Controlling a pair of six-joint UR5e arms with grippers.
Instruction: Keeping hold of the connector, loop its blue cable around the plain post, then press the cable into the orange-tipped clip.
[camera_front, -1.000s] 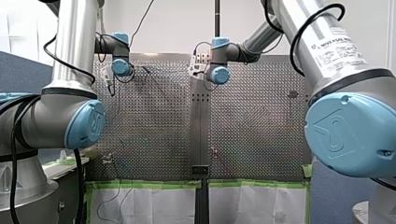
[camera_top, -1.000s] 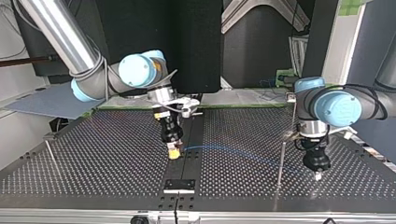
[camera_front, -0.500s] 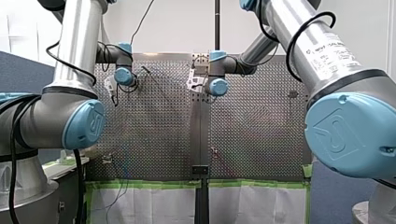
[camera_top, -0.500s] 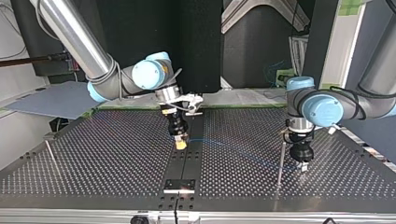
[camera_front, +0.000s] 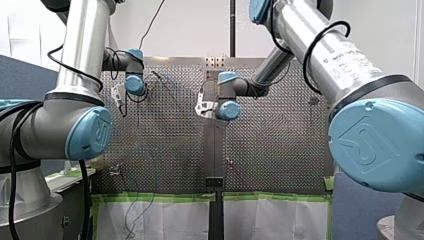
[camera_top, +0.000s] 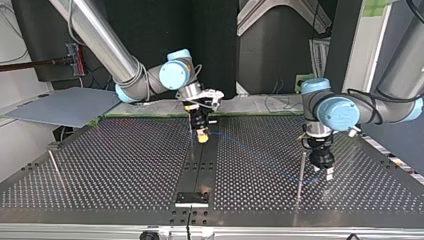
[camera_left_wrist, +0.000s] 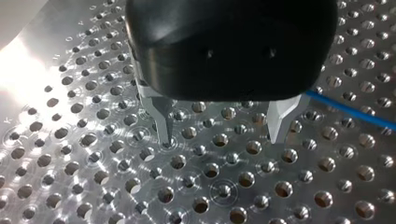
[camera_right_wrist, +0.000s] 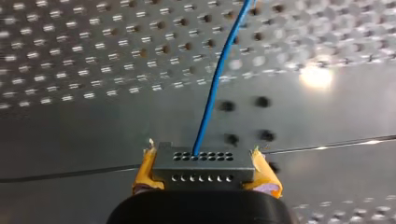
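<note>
My left arm (camera_front: 82, 50) & my right arm (camera_front: 295, 25): silver tubes, light-blue joint caps (camera_front: 372, 145), black cables (camera_front: 86, 200) strung alongside. White label (camera_front: 352, 52) w/ black print on right arm's tube. My left tool (camera_left_wrist: 220, 139): rounded black housing, 2 small holes, bare metal fingers (camera_left_wrist: 163, 121). My right tool (camera_right_wrist: 205, 170): black body, yellow pads (camera_right_wrist: 144, 177).

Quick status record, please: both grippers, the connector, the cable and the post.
right gripper: shut on the connector, a yellow pad on each side
left gripper: open, nothing between its fingers, just above the perforated table
blue cable: leaves the connector, runs over the table and passes beside the left gripper
plain post: upright, next to the left gripper in the top view
loop: cannot tell whether the cable touches the post
</note>
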